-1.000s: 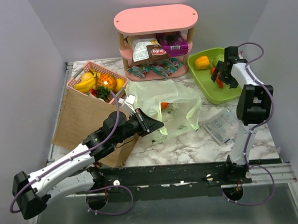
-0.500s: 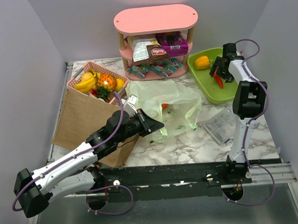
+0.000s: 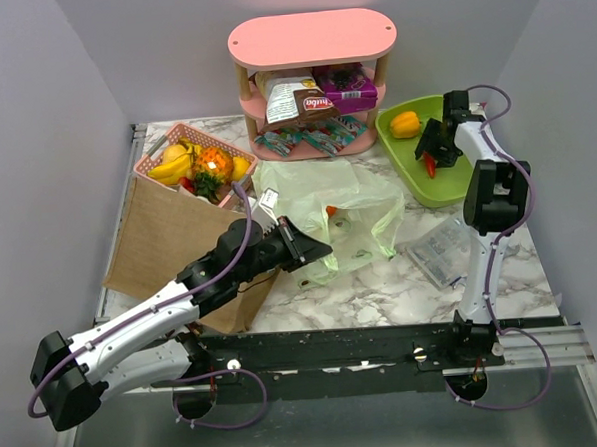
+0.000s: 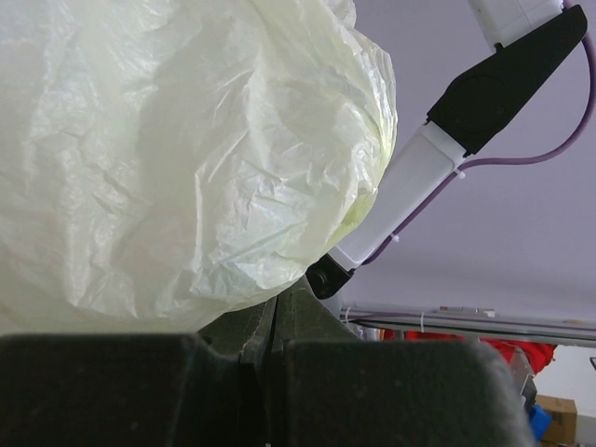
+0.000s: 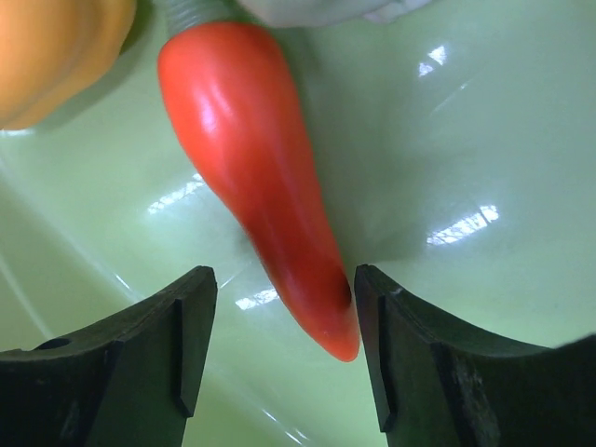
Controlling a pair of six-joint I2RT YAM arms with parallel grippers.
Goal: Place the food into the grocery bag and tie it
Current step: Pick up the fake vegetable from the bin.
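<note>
Nearest the bases, the left gripper (image 3: 305, 248) had its jaws pressed together on the seven-o'clock edge of the grocery bag (image 3: 342, 196). The bag lay crumpled at the table's centre, a small orange item (image 3: 330, 211) showing through its film. A brown paper bag (image 3: 164, 241) lay at nine o'clock of it and a clear plastic packet (image 3: 440, 251) at four o'clock.

Farther out, at two o'clock, the right gripper (image 5: 284, 279) hung inside the green tray (image 5: 456, 140), jaws apart, one finger on either side of the narrow tip of a red pepper (image 5: 247, 158). An orange bell pepper (image 5: 51, 56) sat just beside its stalk end.

The step in hand looked to be picking up the red pepper. It tapers and looks glossy, so a pinch at the very tip could squirt it out. The fingers would do better shifted toward the thicker middle, closing squarely across the body and clear of the orange pepper.

Only the right wrist view showed the gaps: the right finger nearly touched the pepper, while the left stood apart. From above, the claw hid this. The left wrist view showed closed fingers with film billowing over them, but not the bag's mouth. Only the top view took in the snack pack (image 3: 294, 99) and purple box (image 3: 351, 81) on the pink shelf (image 3: 312, 38) at twelve o'clock, and the pink basket (image 3: 144, 173) of fruit at ten.
</note>
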